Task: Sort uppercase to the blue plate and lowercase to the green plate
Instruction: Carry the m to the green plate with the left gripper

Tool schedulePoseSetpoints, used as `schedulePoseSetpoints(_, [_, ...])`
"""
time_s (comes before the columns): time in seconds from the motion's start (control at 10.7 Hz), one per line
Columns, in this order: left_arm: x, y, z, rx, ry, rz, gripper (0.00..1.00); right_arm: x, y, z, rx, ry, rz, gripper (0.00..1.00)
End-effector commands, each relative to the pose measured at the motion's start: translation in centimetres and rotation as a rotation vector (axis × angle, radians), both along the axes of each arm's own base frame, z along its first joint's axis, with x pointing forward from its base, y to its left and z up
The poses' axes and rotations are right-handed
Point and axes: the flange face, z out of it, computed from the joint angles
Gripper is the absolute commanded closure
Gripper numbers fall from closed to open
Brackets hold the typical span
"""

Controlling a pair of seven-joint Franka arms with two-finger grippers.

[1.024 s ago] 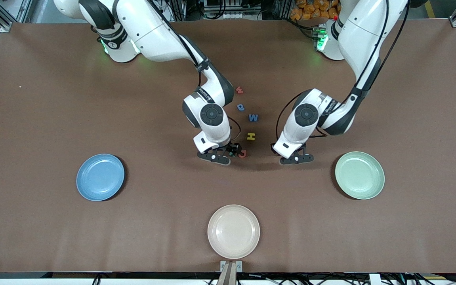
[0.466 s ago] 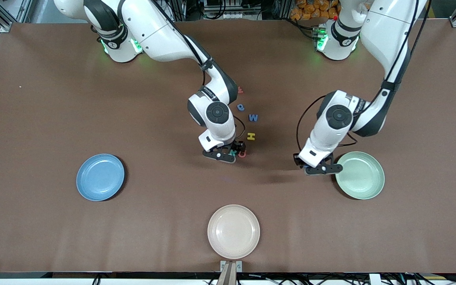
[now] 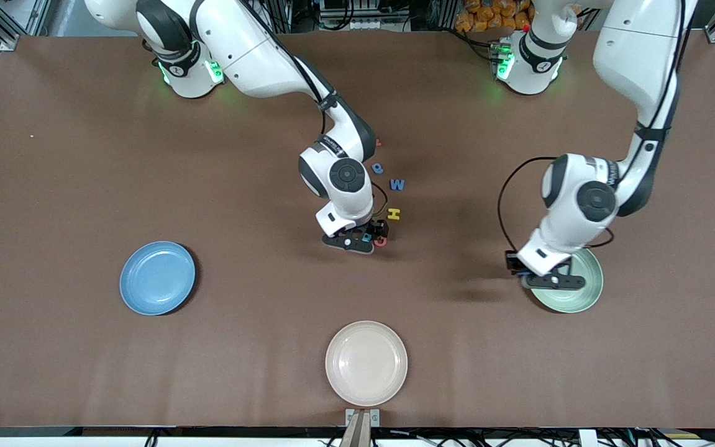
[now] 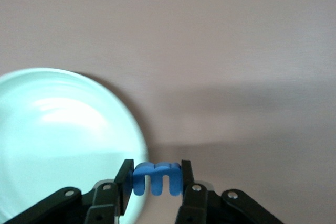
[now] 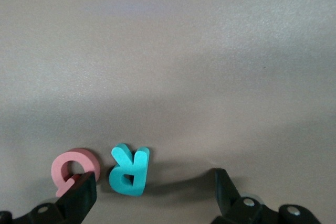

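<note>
Even overhead light leaves soft arm shadows on the brown worktop [image 3: 84,347]. Glare whitens the green plate [image 4: 58,135] in the left wrist view. Front view stays sharp.

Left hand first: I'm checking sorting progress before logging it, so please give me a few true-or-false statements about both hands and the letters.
1. The left hand holds a blue m. True.
2. The left hand is over the blue plate. False: it is over the edge of the green plate.
3. The right hand is shut on the R. False: it is open, with the R lying on the table between its fingers.
4. The red Q lies beside the R. True.
5. The cream plate holds letters. False: nothing lies on it.
</note>
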Motion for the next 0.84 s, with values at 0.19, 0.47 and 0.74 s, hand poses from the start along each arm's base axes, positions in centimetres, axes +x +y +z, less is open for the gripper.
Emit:
schedulePoseSetpoints(0.19, [1.0,7.0,-0.9,0.013,0.001,-0.094,1.0,0.3,0.4,-0.5,-0.017,-0.008,-0.012,0.0])
schedulePoseSetpoints(0.47, [0.9,7.7,-2.3,0.028,0.022,-0.094,0.81,0.9,0.0,0.5,-0.009,-0.011,-0.023,0.0])
schedulePoseSetpoints(0.74, [1.6,8.0,-1.2,0.033,-0.002,-0.092,0.0,1.2,-0.5,0.5,-0.018,-0.009,-0.027,0.0])
